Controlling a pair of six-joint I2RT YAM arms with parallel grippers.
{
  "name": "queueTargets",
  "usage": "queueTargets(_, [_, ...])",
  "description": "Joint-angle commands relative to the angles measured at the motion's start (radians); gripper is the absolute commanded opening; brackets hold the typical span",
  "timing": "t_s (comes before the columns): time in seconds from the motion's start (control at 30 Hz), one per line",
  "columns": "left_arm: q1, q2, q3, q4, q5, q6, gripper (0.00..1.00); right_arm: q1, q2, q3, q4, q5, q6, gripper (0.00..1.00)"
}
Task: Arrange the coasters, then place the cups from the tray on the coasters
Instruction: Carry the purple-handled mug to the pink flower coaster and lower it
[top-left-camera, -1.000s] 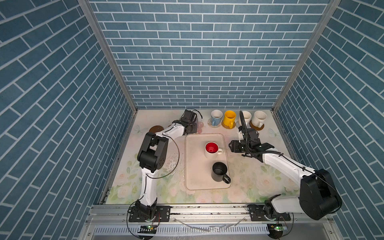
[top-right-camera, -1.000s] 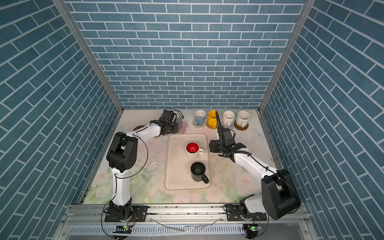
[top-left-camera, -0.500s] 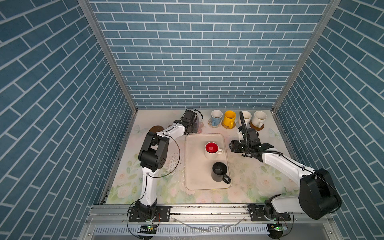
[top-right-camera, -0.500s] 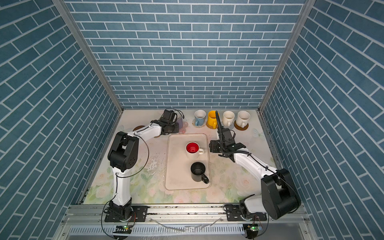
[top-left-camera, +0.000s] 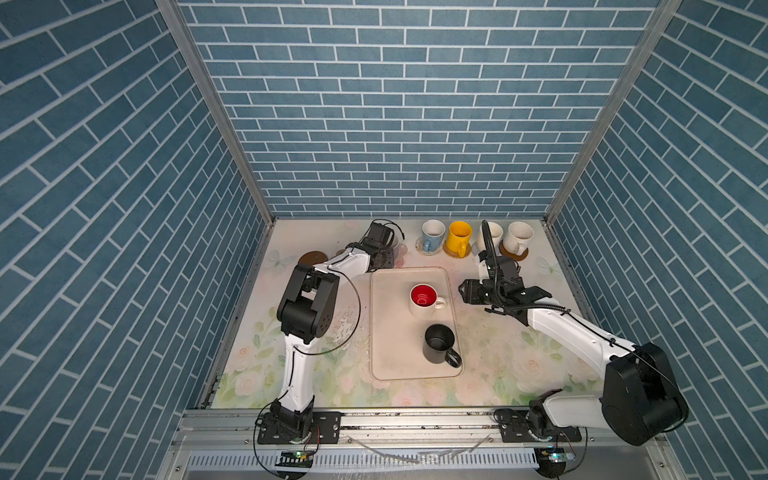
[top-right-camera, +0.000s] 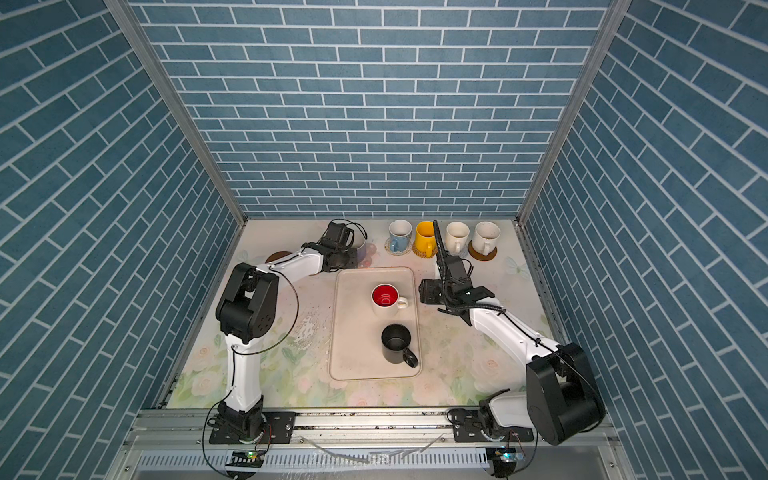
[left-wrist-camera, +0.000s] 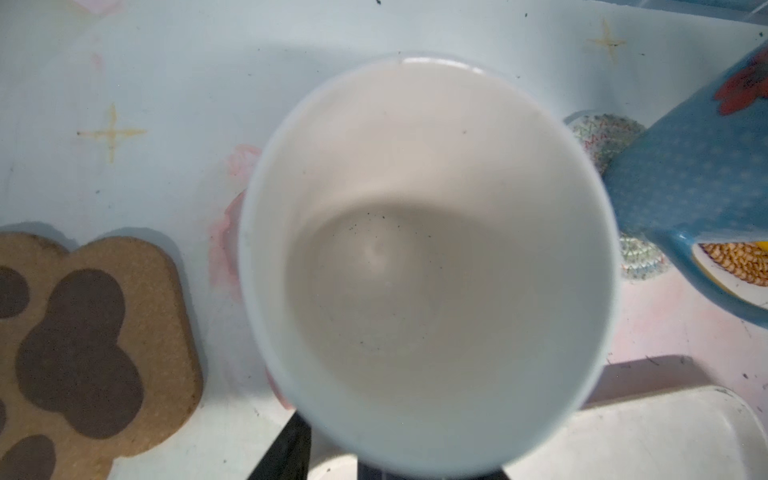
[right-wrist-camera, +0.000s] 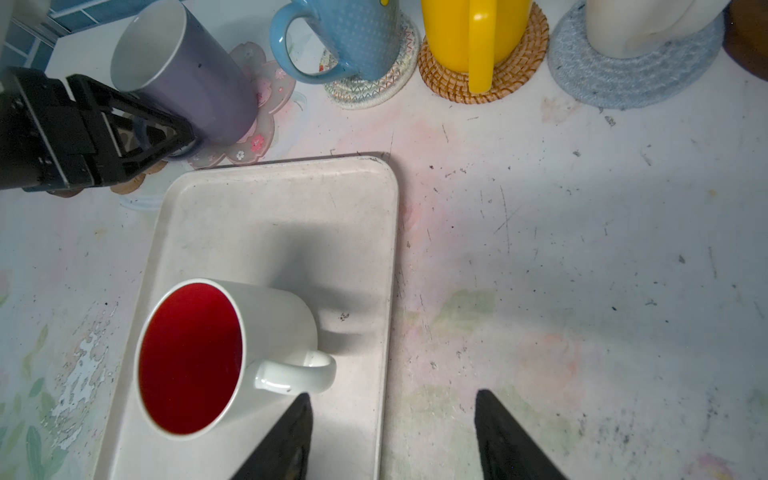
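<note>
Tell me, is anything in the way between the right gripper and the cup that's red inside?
No, nothing visible. The open right gripper is just beside the red-inside cup, whose handle points toward it. Only bare tray lies between them.

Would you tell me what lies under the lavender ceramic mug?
Under the lavender mug lies a pink flower-shaped coaster; only its petals show around the base, its middle is covered.
</note>
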Motion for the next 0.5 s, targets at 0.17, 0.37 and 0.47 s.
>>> queueTargets(0.17, [0.002, -0.125, -0.068, -0.011, -0.068, 0.005, 0.87, -0.002, -0.015, 0.011, -0.034, -0.066, -0.026, 0.63])
queueTargets(0.37, [0.004, -0.259, -0.158, -0.005, -0.089, -0.006, 0.99, -0.002, 0.000, -0.001, -0.060, -0.130, -0.017, 0.64])
queueTargets(0.47, [0.002, -0.344, -0.230, 0.019, -0.079, -0.031, 0.99, 0.002, 0.013, -0.005, -0.069, -0.179, -0.020, 0.64])
